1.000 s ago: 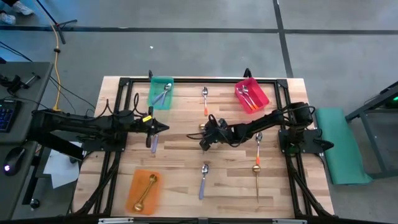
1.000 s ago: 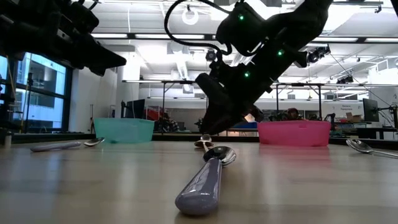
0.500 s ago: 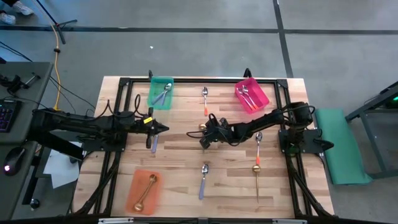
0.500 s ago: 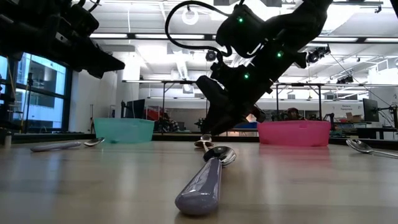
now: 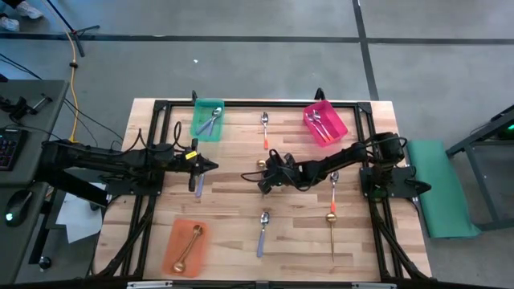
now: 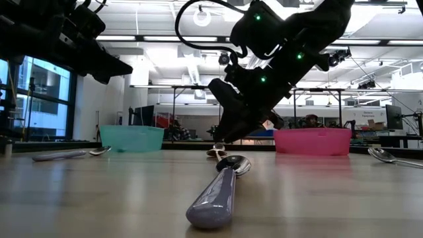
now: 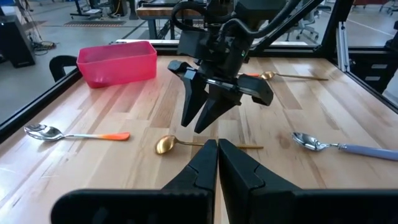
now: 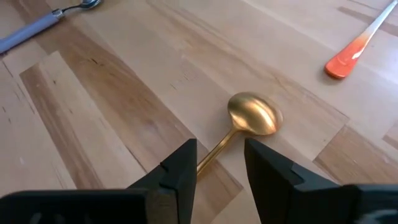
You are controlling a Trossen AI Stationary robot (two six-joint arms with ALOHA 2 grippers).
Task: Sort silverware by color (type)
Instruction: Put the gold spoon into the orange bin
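Observation:
A gold spoon (image 8: 255, 116) lies flat on the table's middle, bowl (image 5: 261, 163) toward the far side. My right gripper (image 8: 217, 168) stands open just over it, slanting down, one finger on either side of the slim handle (image 8: 213, 154) without touching it; it also shows in the high view (image 5: 263, 184). My left gripper (image 5: 214, 166) is shut, holds nothing and hovers at the left-middle, pointing at the right gripper. Under it lies a lavender-handled spoon (image 5: 198, 185). Other loose spoons are an orange-handled one (image 5: 264, 129), a lavender one (image 5: 263, 229), an orange one (image 5: 333, 189) and a gold one (image 5: 332, 231).
A teal bin (image 5: 208, 120) at the far left holds two spoons. A pink bin (image 5: 324, 123) at the far right holds spoons. An orange bin (image 5: 185, 247) at the near left holds a gold spoon. A black frame (image 5: 241, 104) rims the table.

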